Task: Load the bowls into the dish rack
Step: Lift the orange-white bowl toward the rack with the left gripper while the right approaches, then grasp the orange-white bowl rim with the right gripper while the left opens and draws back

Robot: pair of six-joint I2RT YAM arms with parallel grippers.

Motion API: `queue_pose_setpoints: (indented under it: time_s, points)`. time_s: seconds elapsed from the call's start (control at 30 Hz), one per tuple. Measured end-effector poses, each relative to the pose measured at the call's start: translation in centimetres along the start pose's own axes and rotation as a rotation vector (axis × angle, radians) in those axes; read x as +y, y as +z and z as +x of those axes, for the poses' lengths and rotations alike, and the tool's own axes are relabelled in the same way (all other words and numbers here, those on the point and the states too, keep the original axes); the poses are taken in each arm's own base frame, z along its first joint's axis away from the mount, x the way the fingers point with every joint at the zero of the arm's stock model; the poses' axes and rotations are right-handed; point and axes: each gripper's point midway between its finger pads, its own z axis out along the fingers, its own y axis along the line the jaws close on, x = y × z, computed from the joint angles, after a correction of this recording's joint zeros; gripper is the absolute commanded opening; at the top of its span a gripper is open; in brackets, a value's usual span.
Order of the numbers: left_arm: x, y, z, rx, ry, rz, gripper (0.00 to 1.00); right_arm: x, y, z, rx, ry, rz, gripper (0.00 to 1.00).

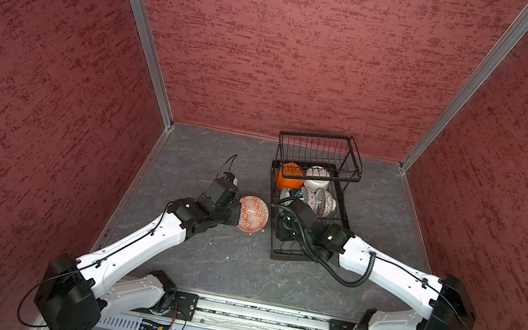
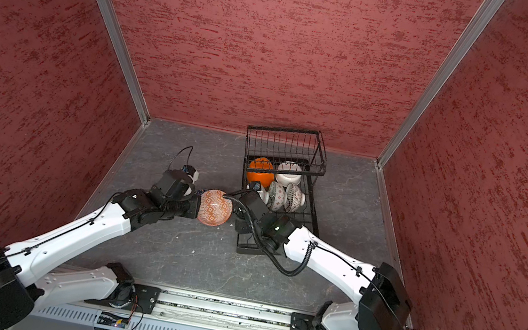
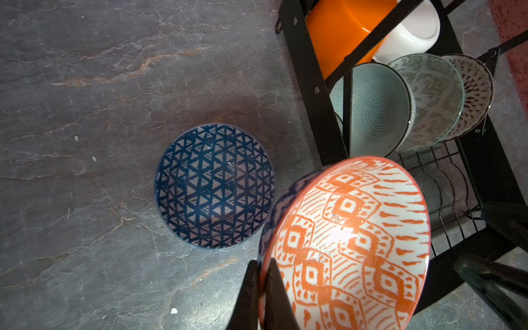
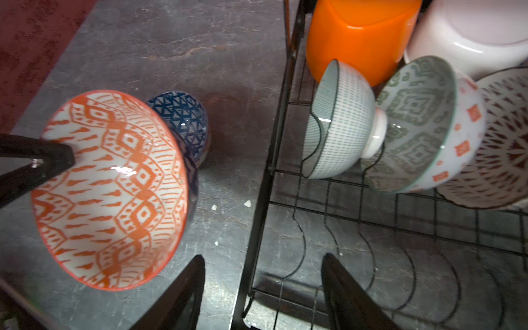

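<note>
My left gripper (image 3: pixel 262 261) is shut on the rim of a white bowl with a red-orange pattern (image 3: pixel 348 243), one finger inside and one outside. It holds the bowl tilted above the table, just left of the dish rack (image 1: pixel 322 136) in both top views. A blue-patterned bowl (image 3: pixel 214 185) stands upright on the table beside it. My right gripper (image 4: pixel 263 257) is open and empty over the rack's near left edge (image 4: pixel 271 160). Inside the rack are an orange bowl (image 4: pixel 357 37), a white one (image 4: pixel 471 34) and three patterned ones on edge (image 4: pixel 417 123).
The rack's raised basket (image 2: pixel 281 139) sits at its far end, close to the back wall. Curved wire dividers (image 4: pixel 371 257) at the near end hold nothing. Red walls enclose the grey stone-look table (image 1: pixel 202 258) on three sides.
</note>
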Motion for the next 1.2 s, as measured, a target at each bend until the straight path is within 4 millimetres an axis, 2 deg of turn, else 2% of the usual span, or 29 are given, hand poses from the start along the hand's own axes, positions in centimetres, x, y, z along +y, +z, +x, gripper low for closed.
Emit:
queue_pose_setpoints:
  time_s: [0.23,0.37,0.53,0.97,1.2]
  points:
    - [-1.0,0.0,0.6,0.004,0.017,0.005,0.0,2.2,-0.1,-0.8,-0.008,0.001,-0.083,0.58]
    - [-1.4,0.2,1.0,0.014,0.023,0.008,0.0,2.9,0.8,-1.0,-0.001,-0.004,-0.082,0.52]
    - [-1.7,0.5,1.4,0.032,0.03,0.003,0.0,2.4,2.3,-0.2,0.025,-0.01,-0.038,0.46]
    - [-2.5,0.7,1.8,0.048,0.042,0.005,0.0,1.8,3.1,-0.1,0.02,-0.014,0.007,0.39]
    - [-2.7,0.6,1.6,0.042,0.036,0.01,0.0,1.5,3.6,0.1,0.024,-0.016,0.027,0.23]
